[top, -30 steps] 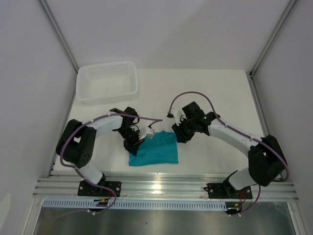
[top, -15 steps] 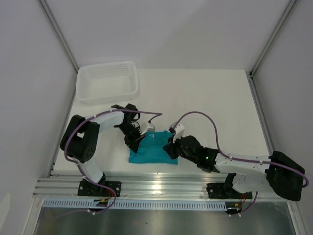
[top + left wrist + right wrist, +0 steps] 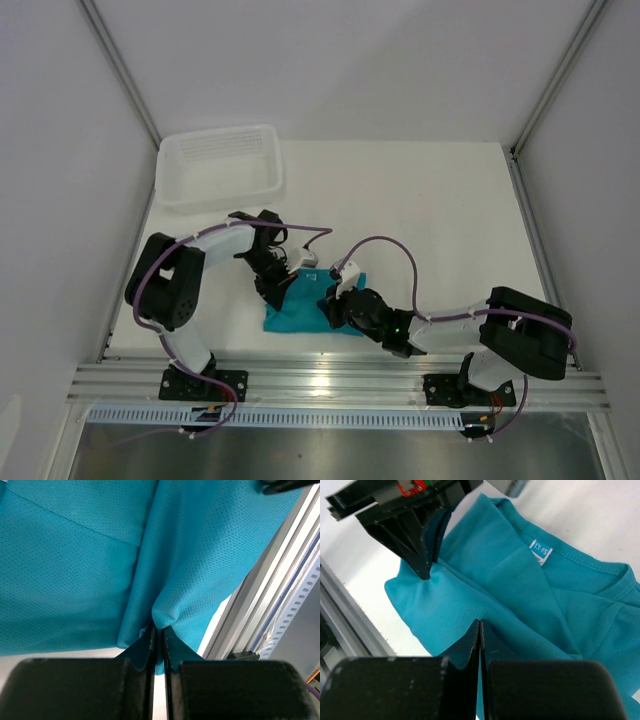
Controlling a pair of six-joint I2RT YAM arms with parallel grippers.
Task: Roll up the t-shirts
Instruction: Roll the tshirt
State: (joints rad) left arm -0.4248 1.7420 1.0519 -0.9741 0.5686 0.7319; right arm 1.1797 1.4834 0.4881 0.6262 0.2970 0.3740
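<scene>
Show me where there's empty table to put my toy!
Biggest bare patch: the table right of the basket, back to the far wall. Crowded: the near middle, where the left tool and right tool meet at the t-shirt.

On my feed: white tabletop [image 3: 440, 200], plain white walls [image 3: 350, 60] w/ alu corner posts [image 3: 120, 70], alu rails [image 3: 340, 385] at near edge.

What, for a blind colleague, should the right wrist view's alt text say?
A crumpled teal t-shirt fills the view, white neck label showing; the closed right tool touches its near fold, and the left tool pinches another fold.
</scene>
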